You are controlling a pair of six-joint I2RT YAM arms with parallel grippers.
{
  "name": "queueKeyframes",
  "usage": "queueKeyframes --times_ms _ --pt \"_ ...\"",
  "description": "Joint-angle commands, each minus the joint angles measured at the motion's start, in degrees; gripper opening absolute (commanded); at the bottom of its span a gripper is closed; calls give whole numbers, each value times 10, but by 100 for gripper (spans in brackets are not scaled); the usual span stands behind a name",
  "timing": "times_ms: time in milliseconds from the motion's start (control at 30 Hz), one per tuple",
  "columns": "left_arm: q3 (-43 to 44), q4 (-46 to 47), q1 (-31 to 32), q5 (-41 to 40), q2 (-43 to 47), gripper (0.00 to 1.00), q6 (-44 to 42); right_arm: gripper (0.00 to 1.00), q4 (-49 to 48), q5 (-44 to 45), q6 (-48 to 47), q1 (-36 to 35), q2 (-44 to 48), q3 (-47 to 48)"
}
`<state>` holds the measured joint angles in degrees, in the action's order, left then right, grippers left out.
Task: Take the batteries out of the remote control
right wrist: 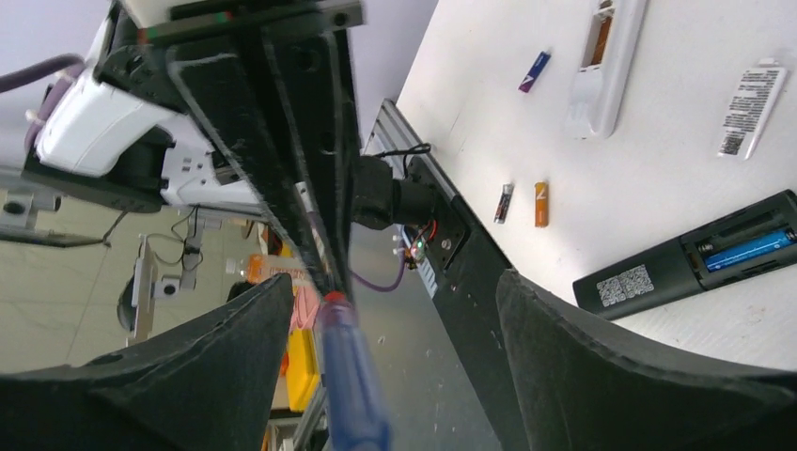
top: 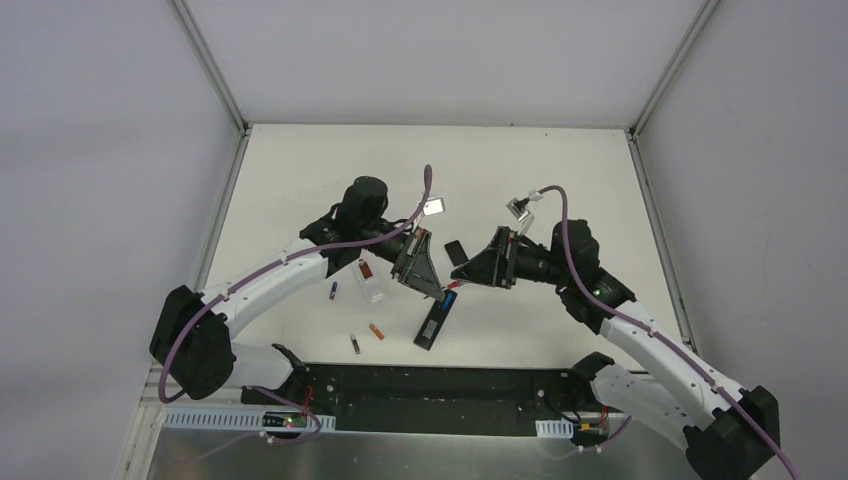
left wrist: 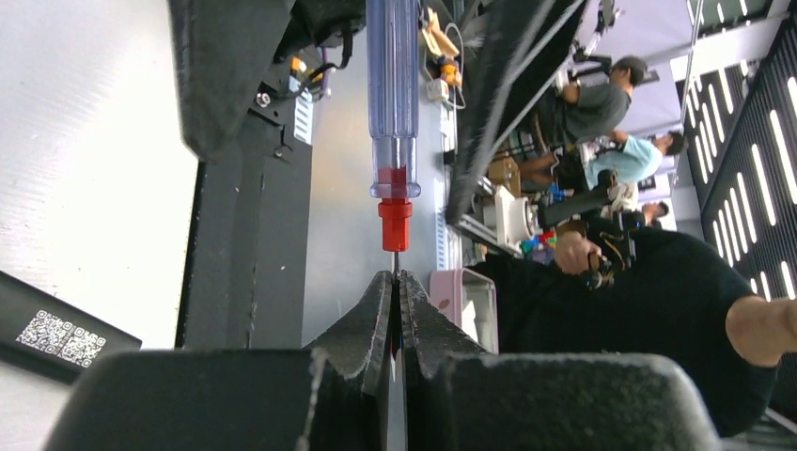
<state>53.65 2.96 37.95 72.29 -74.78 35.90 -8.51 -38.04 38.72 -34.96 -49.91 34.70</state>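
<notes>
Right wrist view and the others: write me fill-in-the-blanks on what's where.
The black remote holds a ___ battery. The left tool is shut on the ___. The right tool is ___. ___ loose batteries lie on the table.
Missing: blue; screwdriver; open; three.

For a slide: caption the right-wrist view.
Open right gripper flanks the clear-blue-handled screwdriver; a blue cylindrical battery sits in the black rectangular remote.

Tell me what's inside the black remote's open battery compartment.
One blue battery lies in the black remote. The slot beside it is dark; whether a cell sits there cannot be told.
</notes>
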Motion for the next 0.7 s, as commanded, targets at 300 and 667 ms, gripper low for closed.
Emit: queueKeyframes --times_ms 300,667 --pt "67 -163 43 2 -41 0 -130 63 186 -205 -133 30 -9 93" --pt "80 -166 43 9 -46 0 -143 39 172 -202 -123 30 -19 85"
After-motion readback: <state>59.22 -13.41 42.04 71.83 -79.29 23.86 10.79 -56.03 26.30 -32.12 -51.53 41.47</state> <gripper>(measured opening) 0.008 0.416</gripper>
